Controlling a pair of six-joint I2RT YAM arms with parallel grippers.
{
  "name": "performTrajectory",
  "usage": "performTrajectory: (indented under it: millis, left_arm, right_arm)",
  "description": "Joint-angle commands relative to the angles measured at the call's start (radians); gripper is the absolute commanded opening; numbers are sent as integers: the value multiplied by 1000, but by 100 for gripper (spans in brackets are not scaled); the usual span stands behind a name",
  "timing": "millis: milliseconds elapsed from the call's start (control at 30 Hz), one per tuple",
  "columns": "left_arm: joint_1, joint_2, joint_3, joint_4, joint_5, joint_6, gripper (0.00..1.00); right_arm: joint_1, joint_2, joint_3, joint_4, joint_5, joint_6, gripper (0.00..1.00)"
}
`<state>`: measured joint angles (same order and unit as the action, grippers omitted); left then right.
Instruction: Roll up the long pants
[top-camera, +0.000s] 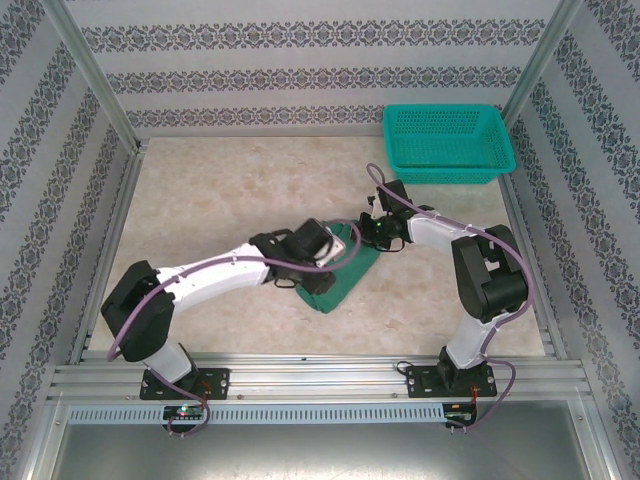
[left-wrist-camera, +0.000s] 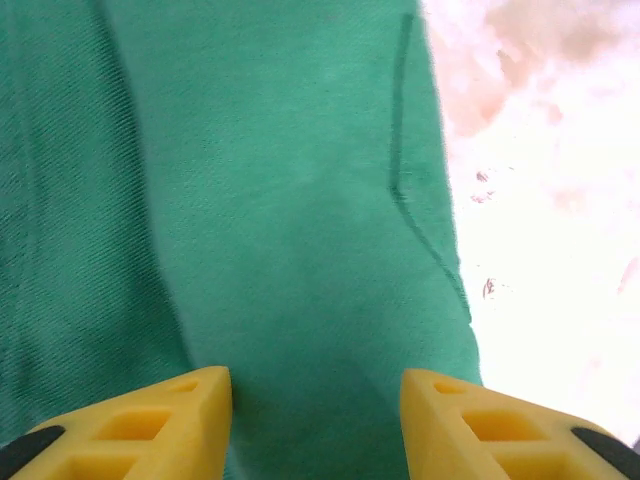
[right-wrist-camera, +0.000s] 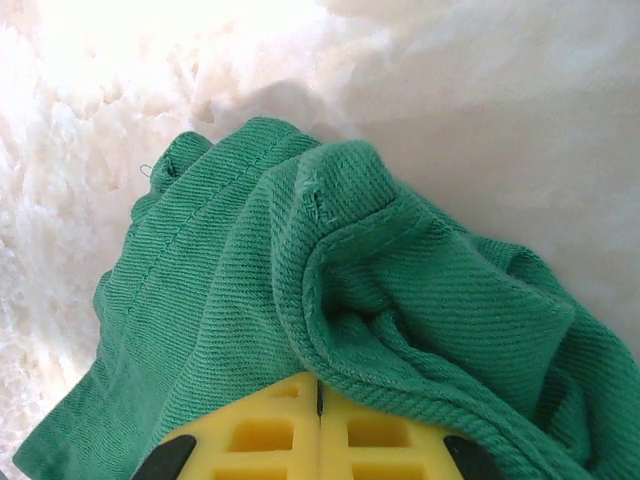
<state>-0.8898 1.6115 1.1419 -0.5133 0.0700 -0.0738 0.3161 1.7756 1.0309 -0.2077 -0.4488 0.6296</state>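
Observation:
The long pants (top-camera: 337, 287) lie as a compact dark green bundle at the middle of the table. My left gripper (top-camera: 336, 246) hovers just over the bundle's top. In the left wrist view its yellow fingers (left-wrist-camera: 150, 425) stand apart above smooth green cloth (left-wrist-camera: 280, 200), and nothing sits between them. My right gripper (top-camera: 370, 234) meets the bundle's right end. In the right wrist view its two yellow fingertips (right-wrist-camera: 290, 425) are pressed together, and a stitched hem of the pants (right-wrist-camera: 400, 300) bunches up right at the tips, pinched there.
A teal mesh basket (top-camera: 447, 144) stands at the back right of the beige marbled table (top-camera: 210, 200). Metal frame posts and patterned walls enclose the table. A rail runs along the near edge by the arm bases.

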Motion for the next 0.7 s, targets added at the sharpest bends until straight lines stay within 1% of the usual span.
performTrajectory:
  millis: [0, 67, 133, 267, 333, 500, 533, 567, 600, 667]
  left_arm:
    - [-96, 46, 3, 21, -259, 92, 47]
    - [-125, 111, 42, -2, -306, 96, 47]
    - [-143, 168, 75, -16, -358, 102, 51]
    - [-173, 247, 151, -58, -391, 130, 56]
    - [-185, 269, 183, -69, -402, 144, 58]
    - [-204, 293, 232, -106, -371, 152, 64]
    - [-218, 286, 237, -109, -374, 153, 67]
    - [-233, 276, 243, -111, -387, 155, 74]
    - [-242, 273, 251, -115, -395, 155, 78]
    - [-261, 279, 281, -148, -427, 146, 79]
  right_arm:
    - [-12, 66, -59, -86, 85, -14, 0]
    - [-12, 61, -66, -81, 73, -17, 0]
    - [-10, 55, -70, -76, 59, -24, 0]
    - [-8, 46, -75, -84, 64, -37, 0]
    - [-5, 43, -76, -85, 68, -41, 0]
    - [-5, 54, -80, -78, 64, -38, 0]
    - [-4, 59, -78, -75, 61, -37, 0]
    - [-1, 62, -79, -74, 62, -36, 0]
    - [0, 64, -79, -72, 59, -35, 0]
    - [2, 68, -80, -67, 59, -30, 0]
